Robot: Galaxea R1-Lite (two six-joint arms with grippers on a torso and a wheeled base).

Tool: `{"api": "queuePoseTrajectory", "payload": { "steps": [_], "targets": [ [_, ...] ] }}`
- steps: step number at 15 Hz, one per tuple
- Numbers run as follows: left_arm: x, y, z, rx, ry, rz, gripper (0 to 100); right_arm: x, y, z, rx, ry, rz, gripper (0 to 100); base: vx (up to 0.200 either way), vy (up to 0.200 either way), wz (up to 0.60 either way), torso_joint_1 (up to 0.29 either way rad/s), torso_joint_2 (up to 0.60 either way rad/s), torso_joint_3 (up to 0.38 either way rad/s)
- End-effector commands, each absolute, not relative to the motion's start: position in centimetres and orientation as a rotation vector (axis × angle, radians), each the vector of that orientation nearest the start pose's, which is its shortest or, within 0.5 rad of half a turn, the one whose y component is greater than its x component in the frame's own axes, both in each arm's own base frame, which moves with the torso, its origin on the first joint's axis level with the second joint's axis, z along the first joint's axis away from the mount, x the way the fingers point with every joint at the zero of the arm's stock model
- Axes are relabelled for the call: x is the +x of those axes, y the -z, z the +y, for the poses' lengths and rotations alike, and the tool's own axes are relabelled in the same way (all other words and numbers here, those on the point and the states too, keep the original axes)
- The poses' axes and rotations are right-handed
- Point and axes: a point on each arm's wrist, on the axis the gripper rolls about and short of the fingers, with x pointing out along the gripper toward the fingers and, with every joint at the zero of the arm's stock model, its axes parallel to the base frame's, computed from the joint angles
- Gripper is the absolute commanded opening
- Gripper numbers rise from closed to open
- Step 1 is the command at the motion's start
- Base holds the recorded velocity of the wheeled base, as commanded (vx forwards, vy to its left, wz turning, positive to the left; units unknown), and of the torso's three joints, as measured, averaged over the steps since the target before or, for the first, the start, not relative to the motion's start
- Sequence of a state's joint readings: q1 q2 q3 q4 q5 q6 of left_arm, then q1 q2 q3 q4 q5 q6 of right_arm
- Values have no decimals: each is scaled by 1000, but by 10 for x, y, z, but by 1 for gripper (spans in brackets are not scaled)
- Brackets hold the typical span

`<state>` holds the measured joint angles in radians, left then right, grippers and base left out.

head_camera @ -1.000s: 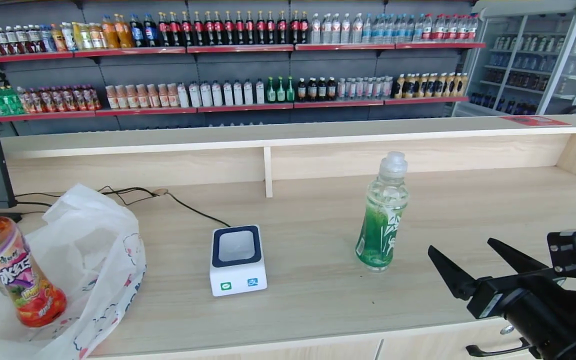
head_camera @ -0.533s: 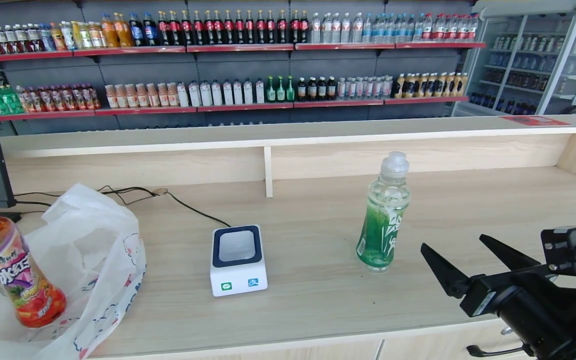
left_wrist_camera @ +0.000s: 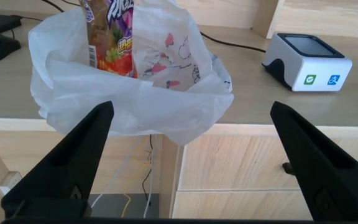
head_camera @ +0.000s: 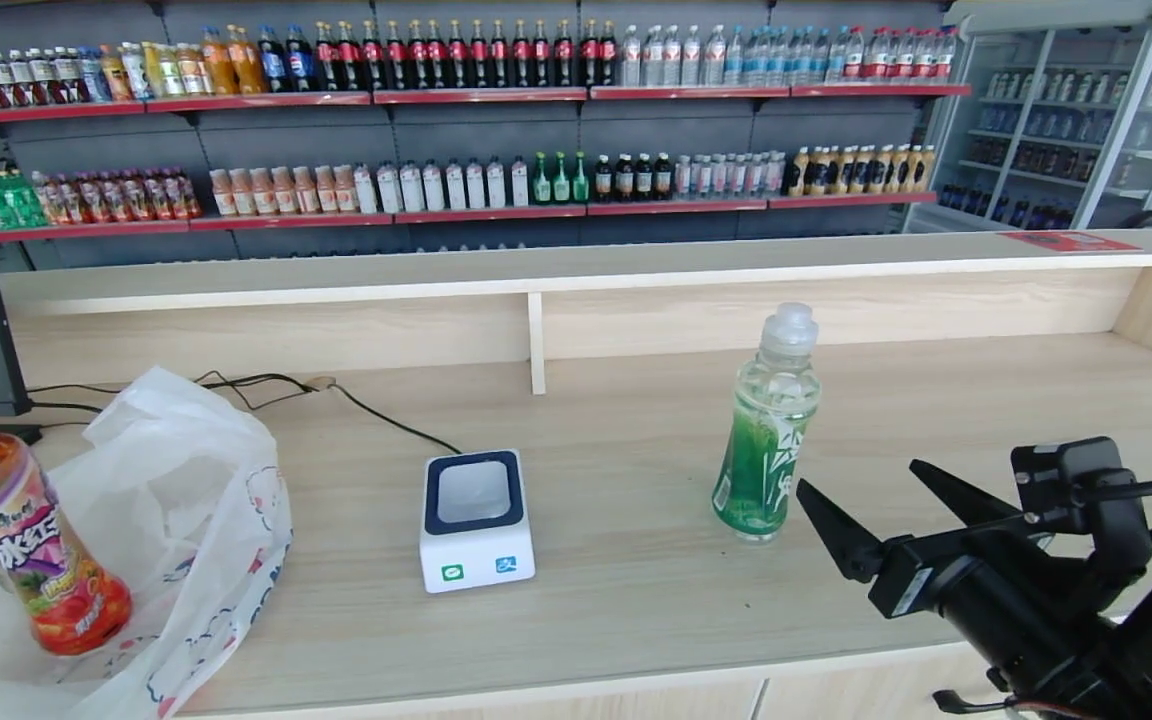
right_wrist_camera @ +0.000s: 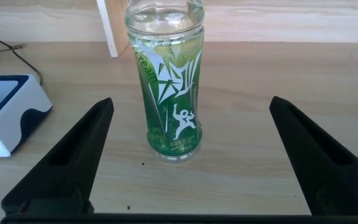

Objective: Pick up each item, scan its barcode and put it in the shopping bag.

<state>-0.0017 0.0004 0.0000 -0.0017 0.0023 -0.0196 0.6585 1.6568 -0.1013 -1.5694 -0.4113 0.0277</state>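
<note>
A green-labelled clear bottle (head_camera: pixel 766 430) (right_wrist_camera: pixel 169 81) stands upright on the wooden counter (head_camera: pixel 636 560), right of centre. My right gripper (head_camera: pixel 871 505) (right_wrist_camera: pixel 191 162) is open, a short way to the bottle's right and level with its lower half, its fingers pointing at it. A red tea bottle with a purple cap (head_camera: pixel 21 540) (left_wrist_camera: pixel 109 34) stands in the white shopping bag (head_camera: pixel 196 500) (left_wrist_camera: pixel 135 87) at the counter's left end. The white scanner box (head_camera: pixel 476 520) (left_wrist_camera: pixel 307 53) (right_wrist_camera: pixel 8 112) sits between bag and green bottle. My left gripper (left_wrist_camera: pixel 191 155) is open, off the counter's front edge, facing the bag.
A black cable (head_camera: pixel 376 420) runs from the scanner to the back left. A raised wooden ledge with a divider (head_camera: pixel 536 345) borders the counter's far side. Shelves of drinks (head_camera: pixel 456 130) stand behind. Drawer fronts with a black handle (head_camera: pixel 976 700) lie under the counter edge.
My right gripper has moved left toward the green bottle. The bottles, bag and scanner have stayed in place.
</note>
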Motion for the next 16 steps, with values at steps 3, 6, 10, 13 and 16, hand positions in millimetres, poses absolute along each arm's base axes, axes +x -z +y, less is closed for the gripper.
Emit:
{"api": "queuePoseTrajectory", "payload": {
  "steps": [3, 6, 10, 13, 16],
  "targets": [
    [-23, -76, 0, -20, -2, -2, 100, 180, -124, 139, 35, -285, -6, 100, 0, 0, 0, 0, 0, 0],
    [-23, -76, 0, -20, 0, -2, 100, 187, -126, 146, 47, -289, -22, 100, 0, 0, 0, 0, 0, 0],
    [-23, -76, 0, -20, 0, -2, 100, 183, -124, 147, 41, -302, -12, 100, 0, 0, 0, 0, 0, 0],
    [-23, -76, 0, -20, 0, -2, 100, 181, -124, 146, 42, -309, -13, 100, 0, 0, 0, 0, 0, 0],
    [-23, -76, 0, -20, 0, -2, 100, 188, -123, 152, 42, -309, -13, 100, 0, 0, 0, 0, 0, 0]
  ]
}}
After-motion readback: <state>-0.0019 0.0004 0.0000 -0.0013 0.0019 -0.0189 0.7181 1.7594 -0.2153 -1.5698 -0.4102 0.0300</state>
